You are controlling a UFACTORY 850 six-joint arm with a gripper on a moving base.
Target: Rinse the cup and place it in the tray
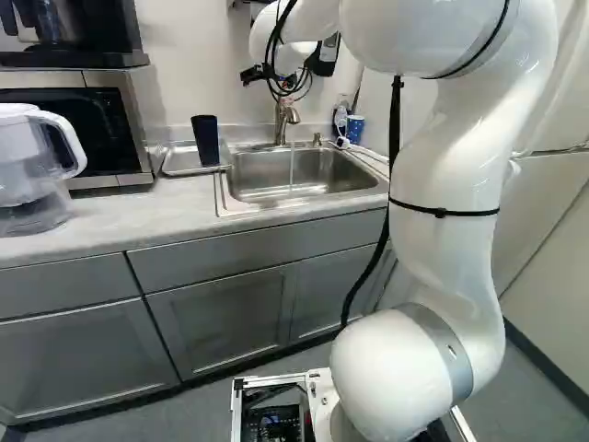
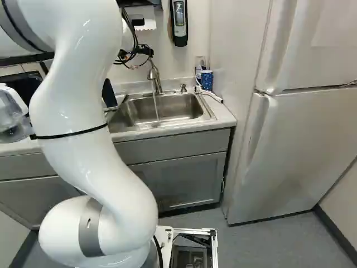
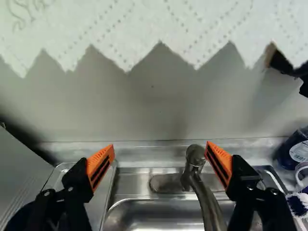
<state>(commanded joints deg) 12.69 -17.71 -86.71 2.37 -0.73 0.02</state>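
The black gripper (image 1: 253,75) hangs by the wall above the sink, its fingers hard to make out there. In the wrist view the gripper (image 3: 160,145) is open wide, orange pads apart, nothing between them. A dark cup (image 1: 205,140) stands at the metal tray (image 1: 189,162) left of the sink; whether its base rests inside the tray is unclear. Tray (image 3: 98,204) also shows beside one finger in the wrist view. Water runs from the faucet (image 2: 153,73) into the sink (image 2: 162,109). A blue patterned cup (image 2: 207,80) stands at the sink's far right corner.
Paper towel (image 3: 144,29) hangs ahead of the gripper. The faucet (image 3: 207,197) rises close to one finger. A dark bottle (image 3: 294,150) stands beyond that side. A microwave (image 1: 83,129) and water pitcher (image 1: 32,166) occupy the left counter; a fridge (image 2: 301,139) stands right.
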